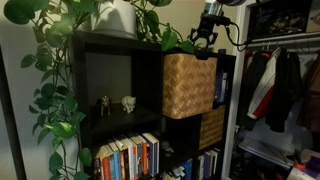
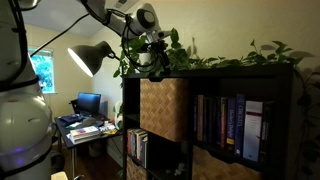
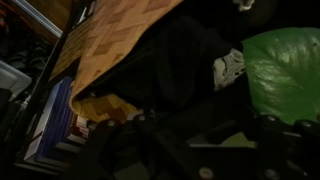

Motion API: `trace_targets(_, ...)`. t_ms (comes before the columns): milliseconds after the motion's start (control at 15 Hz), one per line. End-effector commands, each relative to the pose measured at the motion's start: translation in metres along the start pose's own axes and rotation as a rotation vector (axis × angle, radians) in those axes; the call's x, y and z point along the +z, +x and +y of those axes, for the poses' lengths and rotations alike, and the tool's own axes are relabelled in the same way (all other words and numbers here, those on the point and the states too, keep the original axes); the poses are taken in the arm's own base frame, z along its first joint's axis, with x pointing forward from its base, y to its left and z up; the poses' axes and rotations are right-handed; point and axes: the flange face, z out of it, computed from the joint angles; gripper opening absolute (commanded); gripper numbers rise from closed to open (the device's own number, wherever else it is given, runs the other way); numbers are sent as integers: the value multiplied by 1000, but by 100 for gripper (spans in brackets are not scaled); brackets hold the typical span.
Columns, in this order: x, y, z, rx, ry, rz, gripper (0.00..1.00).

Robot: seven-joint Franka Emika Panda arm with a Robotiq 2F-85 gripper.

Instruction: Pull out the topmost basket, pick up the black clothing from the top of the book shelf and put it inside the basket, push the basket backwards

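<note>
Wrist view: checker-woven wicker basket (image 3: 110, 45), limp black clothing (image 3: 175, 70) inside it; claw (image 1: 204, 44) opening unclear.

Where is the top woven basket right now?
In both exterior views, the tan woven wicker basket sits high in the dark bookshelf, directly beneath the hand, beside books.

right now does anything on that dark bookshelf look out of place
Yes: the upper tan woven basket juts forward out of its cubby in the dark bookshelf, while the lower woven basket sits farther back.
</note>
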Motion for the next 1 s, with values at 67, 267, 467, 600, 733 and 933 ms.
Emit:
trace_targets(67, -25, -26, 11, -58, 30, -94, 100)
trace_targets(267, -28, -46, 18, -81, 33, -180, 83)
trace_targets(467, -18, -61, 24, -88, 3, -219, 65)
trace_targets(600, -7, -70, 28, -93, -22, -214, 51)
trace_targets(733, 8, -79, 32, -99, -54, -228, 37)
trace_targets(933, 23, -92, 34, -121, -81, -254, 18)
